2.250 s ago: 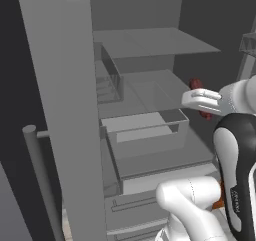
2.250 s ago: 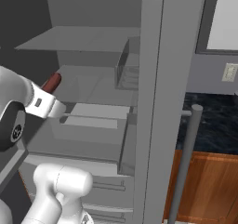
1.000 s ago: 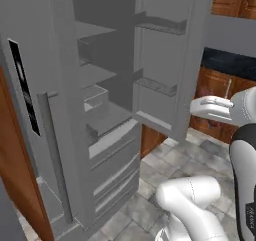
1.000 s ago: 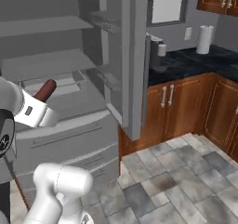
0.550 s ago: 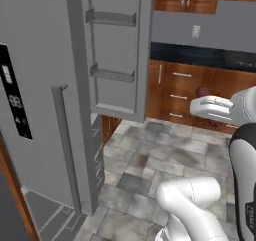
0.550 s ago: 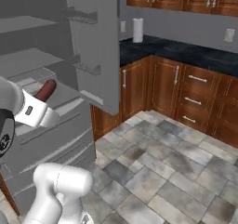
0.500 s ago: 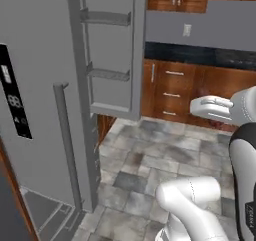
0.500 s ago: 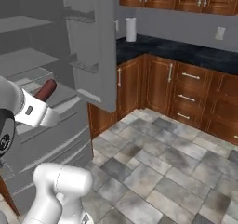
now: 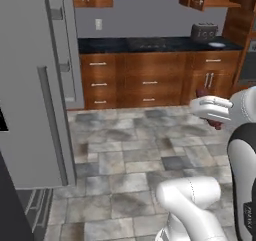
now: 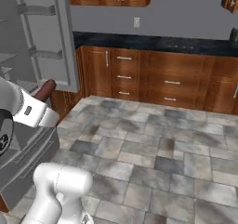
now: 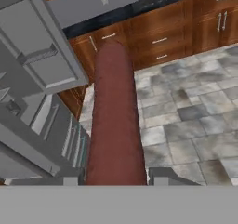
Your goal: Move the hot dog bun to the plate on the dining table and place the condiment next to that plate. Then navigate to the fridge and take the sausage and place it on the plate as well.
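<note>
A grey stone-tiled floor (image 10: pixel 153 148) runs to brown wooden cabinets (image 9: pixel 150 82) under a black-topped bench (image 9: pixel 150 44), with the tall grey metal fridge (image 9: pixel 30 100) standing open at one side. The short dark red-brown sausage (image 11: pixel 115 121) is pinched between the fingers (image 11: pixel 115 174), held in the air above the floor, its long axis running straight out from the hand toward the cabinets. Its near end is cut off at the bottom of the hand view, and in both base views the white hand hides most of it, leaving a dark tip.

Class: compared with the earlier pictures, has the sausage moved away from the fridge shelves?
Yes. The sausage, clamped in the gripper, has left the fridge shelves and now hangs over the tiled floor, carried as the base turned away.
</note>
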